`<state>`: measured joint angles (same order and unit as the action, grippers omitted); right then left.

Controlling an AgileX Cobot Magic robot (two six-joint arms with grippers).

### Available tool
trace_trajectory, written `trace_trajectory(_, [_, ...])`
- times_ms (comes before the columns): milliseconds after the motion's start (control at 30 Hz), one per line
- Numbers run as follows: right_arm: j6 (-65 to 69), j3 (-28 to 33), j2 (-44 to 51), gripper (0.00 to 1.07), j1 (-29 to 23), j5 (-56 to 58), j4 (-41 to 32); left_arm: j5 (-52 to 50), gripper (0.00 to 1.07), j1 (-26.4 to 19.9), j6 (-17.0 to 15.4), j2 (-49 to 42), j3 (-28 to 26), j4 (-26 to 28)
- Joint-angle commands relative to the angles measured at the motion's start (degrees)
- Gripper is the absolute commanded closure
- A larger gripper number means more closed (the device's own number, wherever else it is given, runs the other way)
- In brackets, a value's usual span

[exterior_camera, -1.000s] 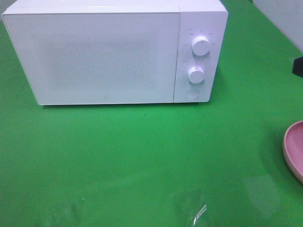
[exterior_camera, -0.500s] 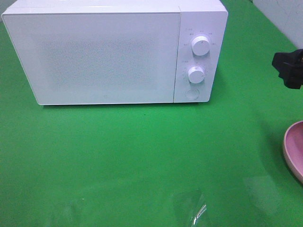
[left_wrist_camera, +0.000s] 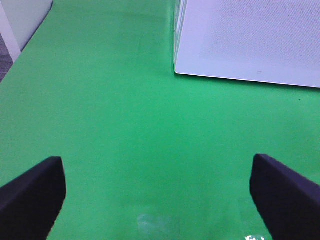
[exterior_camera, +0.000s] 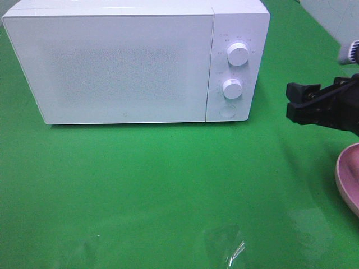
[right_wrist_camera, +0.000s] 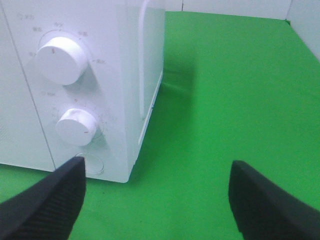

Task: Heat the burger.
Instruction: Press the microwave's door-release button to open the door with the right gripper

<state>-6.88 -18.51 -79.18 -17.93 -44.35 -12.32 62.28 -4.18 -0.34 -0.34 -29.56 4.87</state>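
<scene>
Right gripper (exterior_camera: 293, 102) advancing in from right edge toward microwave (exterior_camera: 241, 22) knobs (exterior_camera: 231, 88), jaws wide, holding nothing. Left gripper (left_wrist_camera: 157, 200) idling wide. Door (exterior_camera: 112, 67) closed, burger not showing anywhere; heating not started, everything remaining.

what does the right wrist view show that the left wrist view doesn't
Only the right wrist view: the upper knob, lower knob and round button, plus the right hand, open. Only the left wrist view: the dotted door and the left hand, open. Both: the white microwave, the green cloth, and nothing between either hand's fingers.
</scene>
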Motion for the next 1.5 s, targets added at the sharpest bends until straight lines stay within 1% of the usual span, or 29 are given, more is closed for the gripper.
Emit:
trace_trajectory(33, [-7.4, 0.0, -3.2, 0.32, -7.3, -6.1, -9.1, -1.0, 0.15, -0.1, -0.5, -0.9, -0.1, 0.5])
trace_trajectory(133, [-8.1, 0.0, -3.6, 0.32, -8.8, -7.3, -10.7, -1.0, 0.15, -0.1, -0.5, -0.9, -0.1, 0.5])
trace_trajectory(167, [-8.8, 0.0, -4.4, 0.32, -13.5, -10.4, -14.8, -1.0, 0.15, -0.1, -0.5, -0.9, -0.1, 0.5])
trace_trajectory(267, [-8.8, 0.0, -4.4, 0.32, -14.8, -10.9, -16.5, -1.0, 0.15, -0.1, -0.5, -0.9, -0.1, 0.5])
trace_trajectory(333, [-8.9, 0.0, -4.4, 0.32, -18.9, -13.1, -22.9, -1.0, 0.15, -0.1, -0.5, -0.9, -0.1, 0.5])
trace_trajectory(400, [-8.9, 0.0, -4.4, 0.32, -18.9, -13.1, -22.9, -1.0, 0.15, -0.1, -0.5, -0.9, -0.1, 0.5])
trace_trajectory(433, [-9.4, 0.0, -4.4, 0.32, -21.3, -14.6, -26.6, -1.0, 0.15, -0.1, -0.5, -0.9, -0.1, 0.5])
trace_trajectory(467, [-9.4, 0.0, -4.4, 0.32, -21.3, -14.6, -26.6, -1.0, 0.15, -0.1, -0.5, -0.9, -0.1, 0.5])
trace_trajectory(533, [-10.5, 0.0, -4.4, 0.32, -24.4, -15.5, -29.2, -1.0, 0.15, -0.1, -0.5, -0.9, -0.1, 0.5])
trace_trajectory(600, [-10.4, 0.0, -4.4, 0.32, -25.4, -15.5, -29.2, -1.0, 0.15, -0.1, -0.5, -0.9, -0.1, 0.5])
trace_trajectory(867, [-10.1, 0.0, -5.3, 0.32, -26.4, -15.3, -29.3, -1.0, 0.15, -0.1, -0.5, -0.9, -0.1, 0.5])
trace_trajectory(967, [-9.9, 0.0, -8.9, 0.32, -26.4, -15.5, -29.3, -1.0, 0.15, -0.1, -0.5, -0.9, -0.1, 0.5])
trace_trajectory(1067, [-8.7, 0.0, -10.5, 0.32, -26.4, -15.5, -29.3, -1.0, 0.15, -0.1, -0.5, -0.9, -0.1, 0.5])
trace_trajectory(1200, [-2.3, 0.0, -14.4, 0.32, -26.4, -18.3, -29.3, -1.0, 0.15, -0.1, -0.5, -0.9, -0.1, 0.5])
trace_trajectory(1300, [0.6, 0.0, -15.5, 0.33, -26.4, -19.8, -29.3, -1.0, 0.15, -0.1, -0.5, -0.9, -0.1, 0.5])
trace_trajectory(1333, [4.4, 0.0, -16.4, 0.35, -26.4, -21.3, -29.3, -1.1, 0.15, -0.1, -0.5, -0.9, -0.1, 0.5])
trace_trajectory(1367, [4.4, 0.0, -16.4, 0.35, -26.4, -21.3, -29.3, -1.1, 0.15, -0.1, -0.5, -0.9, -0.1, 0.5])
trace_trajectory(1433, [10.5, 0.0, -16.9, 0.4, -26.4, -22.8, -29.3, -1.1, 0.15, -0.1, -0.5, -0.9, -0.1, 0.5])
trace_trajectory(1467, [10.5, 0.0, -16.9, 0.4, -26.4, -22.8, -29.3, -1.1, 0.15, -0.1, -0.5, -0.9, -0.1, 0.5])
trace_trajectory(1500, [16.3, 0.0, -16.9, 0.44, -26.4, -22.4, -29.3, -1.1, 0.15, -0.1, -0.5, -0.9, -0.1, 0.5])
